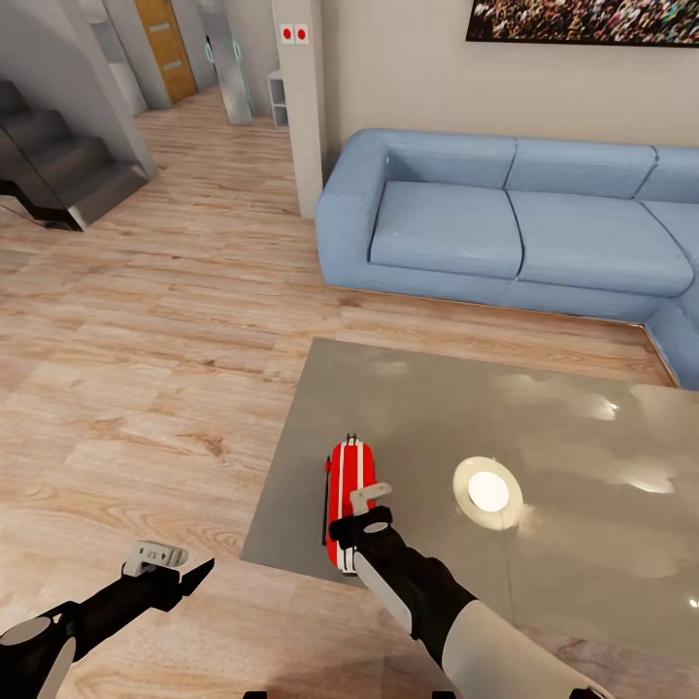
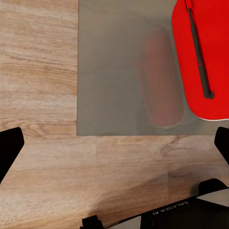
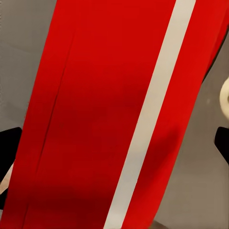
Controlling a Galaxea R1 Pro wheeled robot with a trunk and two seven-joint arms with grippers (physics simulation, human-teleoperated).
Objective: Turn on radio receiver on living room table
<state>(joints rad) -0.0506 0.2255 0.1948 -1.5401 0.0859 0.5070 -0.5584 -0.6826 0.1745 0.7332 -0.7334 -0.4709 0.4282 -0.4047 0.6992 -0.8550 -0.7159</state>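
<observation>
Radio receiver (image 1: 349, 490) standing upright near the front-left corner of the surface (image 1: 582, 437). Right gripper (image 1: 361, 519) poised directly over its near end, fingers spread, grasping nothing. Lower gently; press, don't shove (glossy top, slides easily). Left gripper (image 1: 175, 573) released, idle over the floor.

Both wrist views near radio receiver (image 3: 109, 114)

Light wood plank floor (image 1: 146, 369); blue sofa (image 1: 505, 223) against beige wall (image 1: 398, 68); grey stairs (image 1: 58, 165) beyond.
</observation>
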